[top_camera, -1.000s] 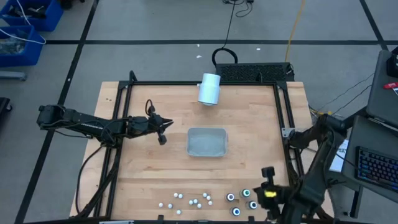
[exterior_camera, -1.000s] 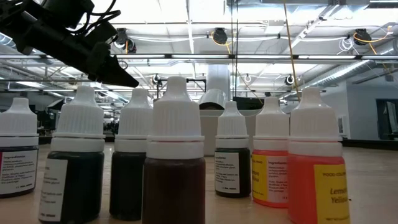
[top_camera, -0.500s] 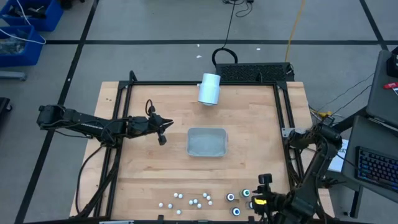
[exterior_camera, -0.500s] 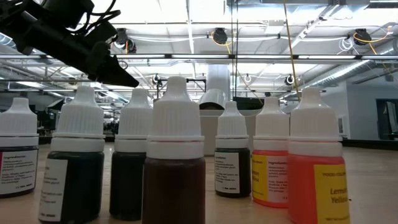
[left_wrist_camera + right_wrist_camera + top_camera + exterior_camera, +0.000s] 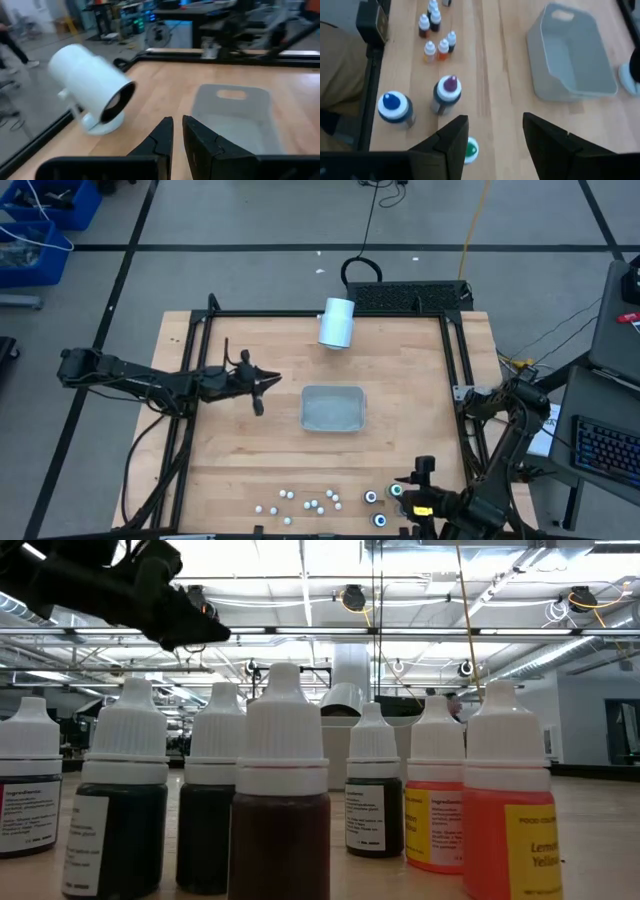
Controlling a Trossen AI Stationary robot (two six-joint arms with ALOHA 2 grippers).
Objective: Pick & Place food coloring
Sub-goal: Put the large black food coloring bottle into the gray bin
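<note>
Crowding is our main worry: the food coloring (image 5: 330, 502) stands in a loose cluster at the near edge of the table (image 5: 250, 460), small white-capped droppers to one side and four dark round jars with pale tops to the other, and our right gripper (image 5: 492, 137) hangs just above those jars with its fingers spread and nothing between them; the jars sit close together (a purple-topped one (image 5: 446, 92) and a blue-topped one (image 5: 394, 106) just ahead of the fingers, a green top (image 5: 470, 149) half hidden under one finger), so we judge that a descent slightly off centre could knock a neighbour over or send it toward the table edge, and a finger landing on a lid instead of beside it could tip the jar; the grey tray (image 5: 333, 408) lies well apart near the table's middle, so any carry is a long one. Our left gripper (image 5: 176, 131) waits over the left half of the table, its fingers nearly together and holding nothing, pointing between the white cylinder (image 5: 92, 90) and the grey tray. Compared with a second ago, our right gripper has gone from clenched to released and has moved in over the jars; our left arm has shifted slightly.
</note>
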